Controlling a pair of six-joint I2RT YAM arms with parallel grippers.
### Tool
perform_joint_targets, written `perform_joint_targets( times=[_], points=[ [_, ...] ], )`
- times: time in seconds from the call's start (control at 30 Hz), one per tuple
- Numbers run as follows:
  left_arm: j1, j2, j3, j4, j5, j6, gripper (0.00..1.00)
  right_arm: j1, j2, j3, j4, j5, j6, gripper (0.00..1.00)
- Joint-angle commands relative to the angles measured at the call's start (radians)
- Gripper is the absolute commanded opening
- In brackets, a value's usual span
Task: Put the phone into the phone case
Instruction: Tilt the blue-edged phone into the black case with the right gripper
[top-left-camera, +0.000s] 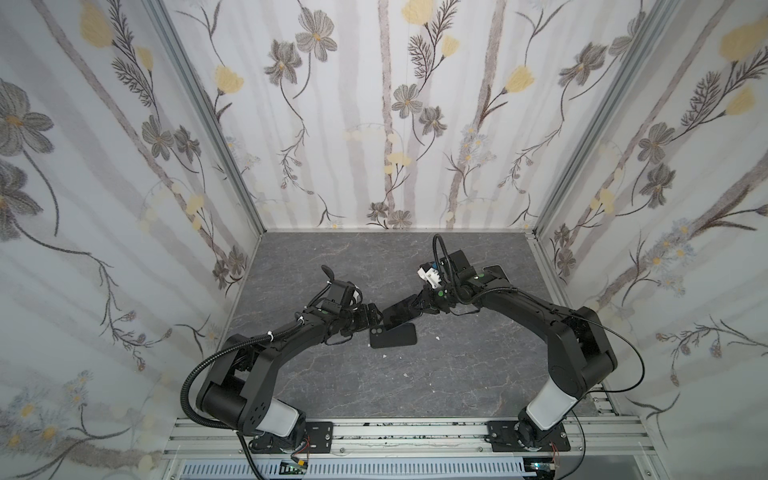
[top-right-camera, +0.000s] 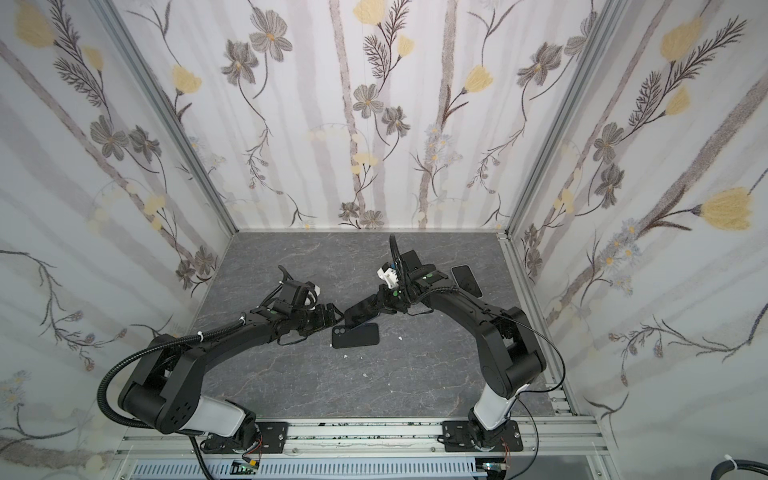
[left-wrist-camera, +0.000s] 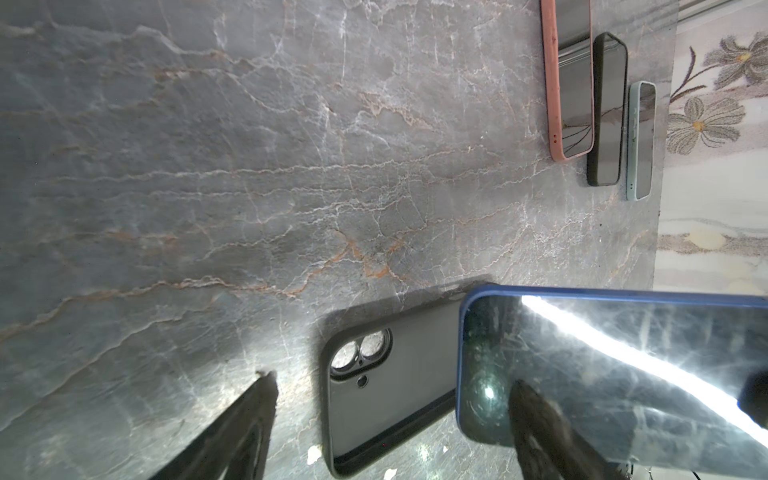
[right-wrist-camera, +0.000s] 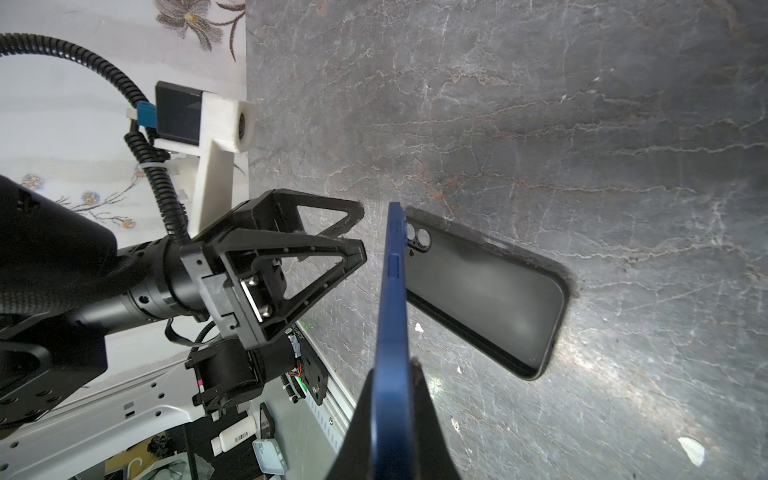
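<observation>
Right gripper (right-wrist-camera: 394, 415) has its jaws clamped on one end of the blue phone (right-wrist-camera: 392, 299), which is held up off the surface (top-left-camera: 332, 257) and tilted. The black case (right-wrist-camera: 490, 299) lies flat, open side up, right under and beside the phone, camera hole at the end toward the left arm. The phone's camera bump faces the case and sits at the camera-hole end, so the match looks right. Whether the phone's low edge touches the case rim can't be told. Left gripper (right-wrist-camera: 362, 230) has its jaws spread and nothing in them, tips just beside the phone's screen side. The step in hand looks like seating the phone. Doing it well probably means tucking the camera end under the case lip first, keeping the long edges parallel, then laying the rest down flat. The left arm could pin the case or press the screen so the case doesn't slide on the slick surface. The right jaws cover the far end, so that corner likely can't seat until they let go. Three cased phones, pink (left-wrist-camera: 571, 79), black (left-wrist-camera: 609, 108) and pale green (left-wrist-camera: 642, 141), lie in a row by the wall, well apart and not in the way. A few white crumbs (top-left-camera: 436, 338) lie near the case; none seen inside it.
</observation>
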Motion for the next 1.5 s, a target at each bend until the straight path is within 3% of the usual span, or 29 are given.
perform_joint_targets(
  times=[0.0, 0.53, 1.3, 1.47],
  points=[
    [-0.002, 0.012, -0.002, 0.033, 0.005, -0.025, 0.86, 0.001, 0.012, 0.011, -0.008, -0.053, -0.003, 0.0],
    [-0.016, -0.007, -0.102, 0.14, 0.003, -0.142, 0.86, 0.063, 0.042, -0.127, 0.265, -0.106, 0.174, 0.0],
    [-0.06, 0.018, -0.186, 0.278, 0.079, -0.274, 0.85, 0.062, 0.104, -0.307, 0.465, -0.083, 0.208, 0.0],
    [-0.066, 0.011, -0.187, 0.278, 0.08, -0.29, 0.85, 0.062, 0.096, -0.33, 0.465, -0.026, 0.205, 0.0]
  ],
)
